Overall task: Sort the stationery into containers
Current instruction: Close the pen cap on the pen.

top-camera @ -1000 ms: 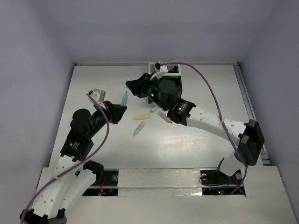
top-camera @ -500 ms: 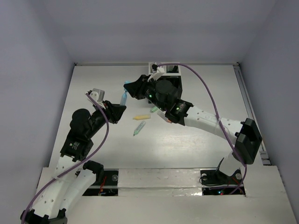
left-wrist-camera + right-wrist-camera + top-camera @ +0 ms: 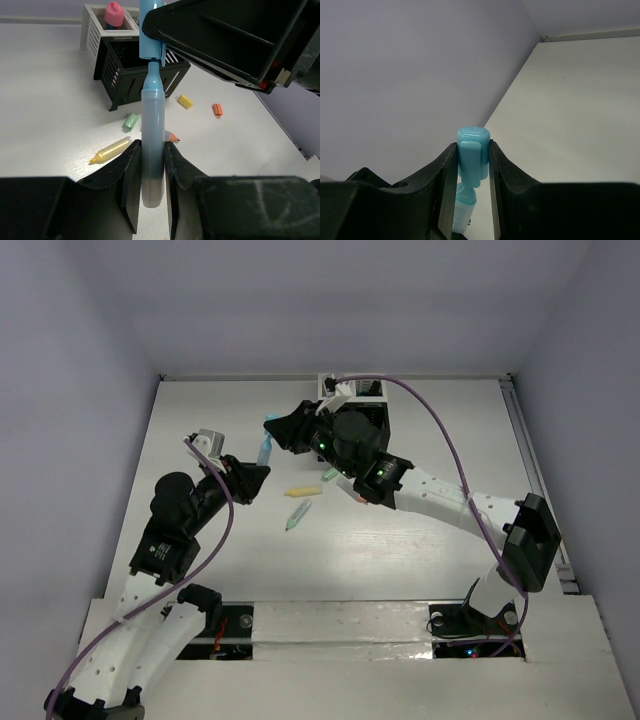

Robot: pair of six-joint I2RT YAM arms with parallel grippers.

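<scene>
My left gripper (image 3: 152, 146) (image 3: 260, 472) is shut on a light blue marker (image 3: 152, 117) (image 3: 265, 451), which it holds upright above the table. My right gripper (image 3: 473, 148) (image 3: 277, 427) is shut on the matching light blue cap (image 3: 473, 150) (image 3: 148, 12), which sits on the marker's narrow tip. The marker's body (image 3: 462, 210) shows below the cap. The containers (image 3: 366, 402) stand at the back: a black mesh compartment (image 3: 131, 75) and a white one (image 3: 94, 31) with a pink tube (image 3: 114, 14) in it.
Loose on the table lie a yellow marker (image 3: 298, 491) (image 3: 112, 150), a pale green pen (image 3: 297, 517), a green cap (image 3: 131, 120) (image 3: 329, 476), a yellow cap (image 3: 185, 101) and an orange cap (image 3: 217, 109). An orange tip (image 3: 173, 136) peeks out behind the held marker.
The right gripper has shifted slightly left with the cap over the marker's tip. The left arm has stayed still.
</scene>
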